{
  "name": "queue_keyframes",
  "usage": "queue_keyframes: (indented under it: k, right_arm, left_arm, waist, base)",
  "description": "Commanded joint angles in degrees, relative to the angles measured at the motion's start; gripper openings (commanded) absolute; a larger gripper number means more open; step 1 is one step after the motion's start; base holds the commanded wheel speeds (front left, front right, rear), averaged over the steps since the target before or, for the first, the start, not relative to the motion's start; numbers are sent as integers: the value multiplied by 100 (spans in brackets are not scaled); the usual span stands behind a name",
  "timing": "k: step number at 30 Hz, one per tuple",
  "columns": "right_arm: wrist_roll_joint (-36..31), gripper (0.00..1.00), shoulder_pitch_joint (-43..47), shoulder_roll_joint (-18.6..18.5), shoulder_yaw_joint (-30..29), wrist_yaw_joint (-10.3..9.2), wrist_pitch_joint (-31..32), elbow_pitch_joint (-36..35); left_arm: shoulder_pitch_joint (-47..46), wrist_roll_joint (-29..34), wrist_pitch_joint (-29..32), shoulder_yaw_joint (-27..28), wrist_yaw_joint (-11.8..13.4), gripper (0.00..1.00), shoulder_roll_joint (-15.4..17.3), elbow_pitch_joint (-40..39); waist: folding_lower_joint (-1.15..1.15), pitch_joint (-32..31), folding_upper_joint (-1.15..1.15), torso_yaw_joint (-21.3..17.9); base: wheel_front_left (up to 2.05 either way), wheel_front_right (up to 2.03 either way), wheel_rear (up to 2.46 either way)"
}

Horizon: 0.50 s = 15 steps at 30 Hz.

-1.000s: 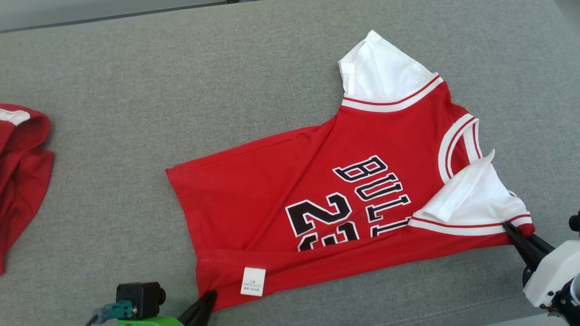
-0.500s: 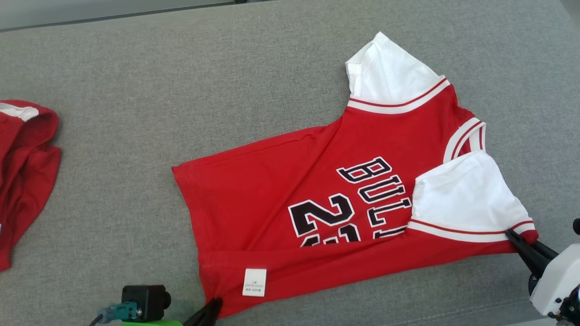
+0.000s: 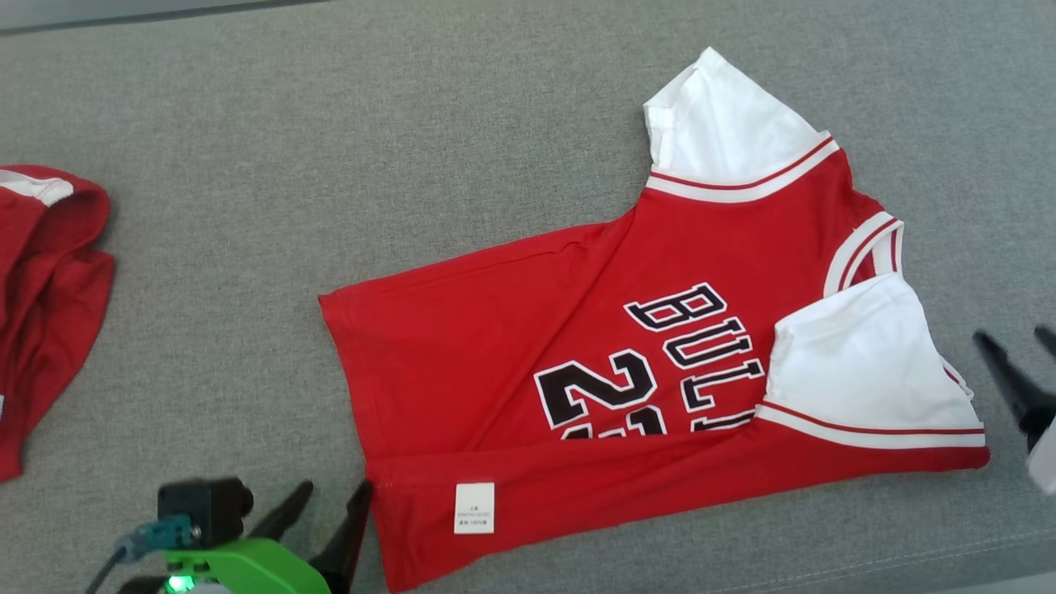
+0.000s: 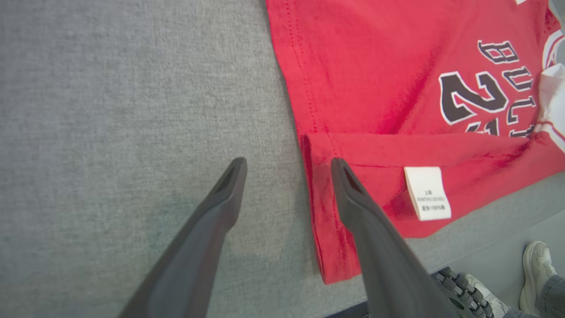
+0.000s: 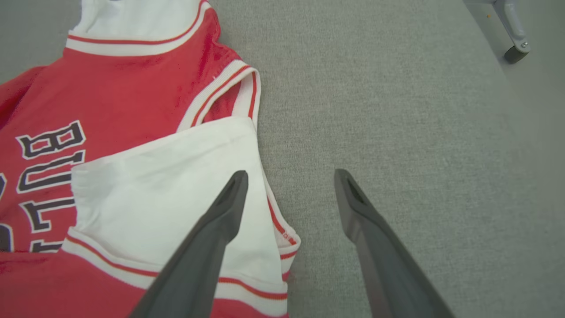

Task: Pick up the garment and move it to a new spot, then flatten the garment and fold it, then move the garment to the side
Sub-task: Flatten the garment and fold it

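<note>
The garment (image 3: 577,313) is a red jersey with white sleeves and black lettering, lying on the grey surface. Its near edge is folded over onto the front, with a white label (image 3: 474,507) facing up. My left gripper (image 3: 334,495) stands open at the hem's near corner; in the left wrist view one finger (image 4: 353,198) lies over the garment (image 4: 375,88) and the other over bare surface. My right gripper (image 3: 1013,338) is open just beyond the near sleeve. In the right wrist view one finger (image 5: 220,216) hangs over the white sleeve (image 5: 167,185), with nothing between the jaws.
A second red garment (image 3: 41,289) lies bunched at the left edge of the surface. The surface's front edge runs close behind both grippers. A person's shoes (image 4: 536,260) stand on the floor below it, and a caster wheel (image 5: 514,53) shows at the far right.
Both grippers have opened and let go of the garment's near corners, and have drawn back slightly. The folded edge now lies flat. The head view has shifted a little.
</note>
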Motion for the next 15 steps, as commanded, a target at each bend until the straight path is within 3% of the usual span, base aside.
queue_keyframes:
  k: [1, 6, 11, 15]
  right_arm:
    - [-108, 100, -215, -45, -37, -3, -68, -55]
    - [-375, 100, -1585, 22, 70, -5, -48, 218]
    - [-596, 100, -3097, 182, 630, -3, 106, 922]
    - [-689, 100, -4003, 65, 1098, -5, 109, 1463]
  left_arm:
    - [-213, 36, 14, 69, 44, 100, 56, -42]
    - [-1275, 159, 266, 134, -94, 100, -38, 194]
    - [-2598, 289, 535, -96, -308, 100, -509, 1026]
    - [-3335, 290, 516, -220, -498, 100, -895, 1572]
  waist:
    - [0, 106, 20, 37]
    - [0, 557, 20, 235]
    - [0, 1105, 20, 500]
    - [0, 1439, 20, 737]
  base:
    - [0, 0, 0]
    - [0, 0, 0]
    - [0, 0, 0]
    - [0, 0, 0]
